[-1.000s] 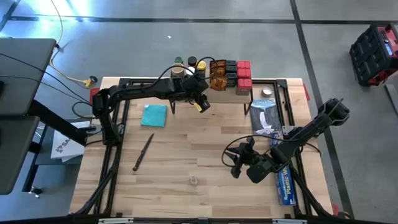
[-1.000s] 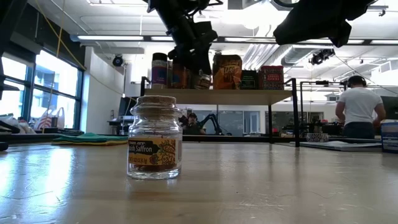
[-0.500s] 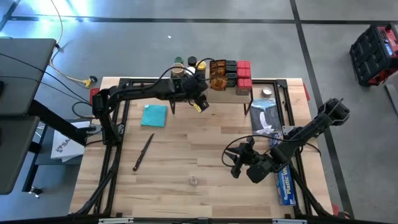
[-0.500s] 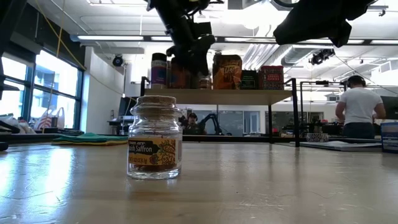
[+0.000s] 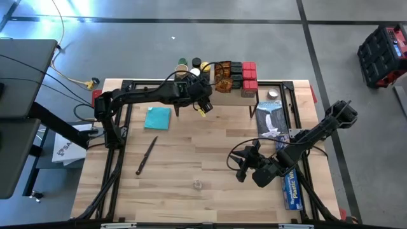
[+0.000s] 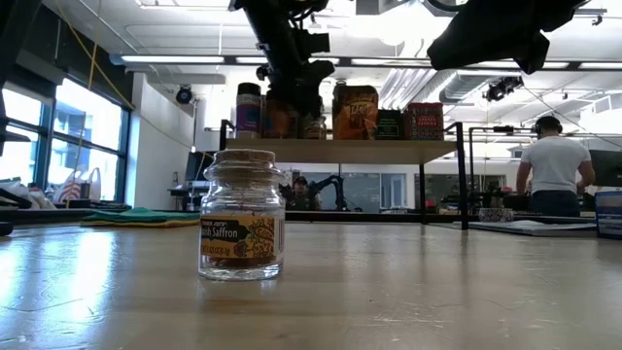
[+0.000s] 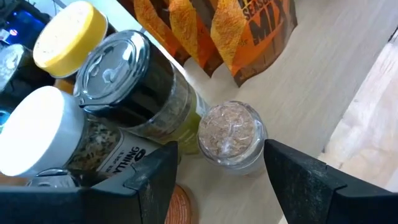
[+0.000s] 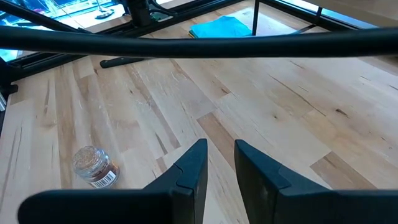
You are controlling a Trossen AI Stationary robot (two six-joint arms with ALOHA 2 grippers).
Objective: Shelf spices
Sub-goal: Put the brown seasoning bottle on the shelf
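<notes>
Left fingers (image 7: 217, 180) apparently straddle jar (image 7: 231, 132); shelf (image 7: 311, 74) beneath.

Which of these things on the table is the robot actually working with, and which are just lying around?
Part of the job:
- shelf
- cork-topped jar just set there, left gripper open around it
- seasoning packets
- red boxes
- saffron jar waiting

Lying about:
- knife
- teal cloth
- plastic-wrap box

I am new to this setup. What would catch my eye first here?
The left gripper hangs at the shelf, jaws open around a small cork-topped jar beside the other spices. One saffron jar stands alone on the table, near the front. The right gripper hangs above the table, holding nothing.
</notes>
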